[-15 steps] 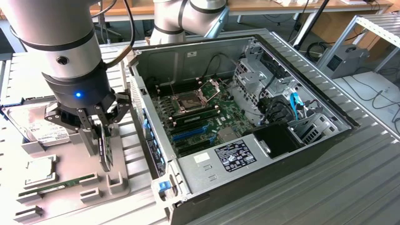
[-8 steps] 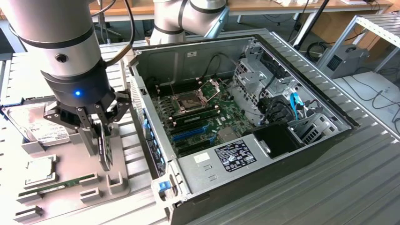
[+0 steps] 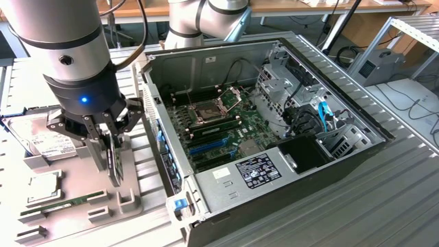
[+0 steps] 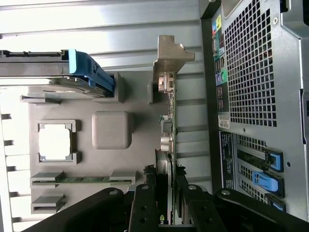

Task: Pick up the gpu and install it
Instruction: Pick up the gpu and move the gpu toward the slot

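The tool (image 3: 112, 152) pinches the gpu (image 3: 116, 167) between its fingers. The card stands on edge over the grey holder (image 3: 130, 198), just beside the open case (image 3: 274, 170), with its bracket end clear of the fingers.

Robotics lab/workshop. We log: robot arm (image 3: 69, 56), opened PC case (image 3: 199, 64) on slatted metal bench (image 3: 384, 206), parts tray (image 3: 72, 221), wooden desk (image 3: 295, 7) + loose floor cables (image 3: 412, 103) in bkgd.
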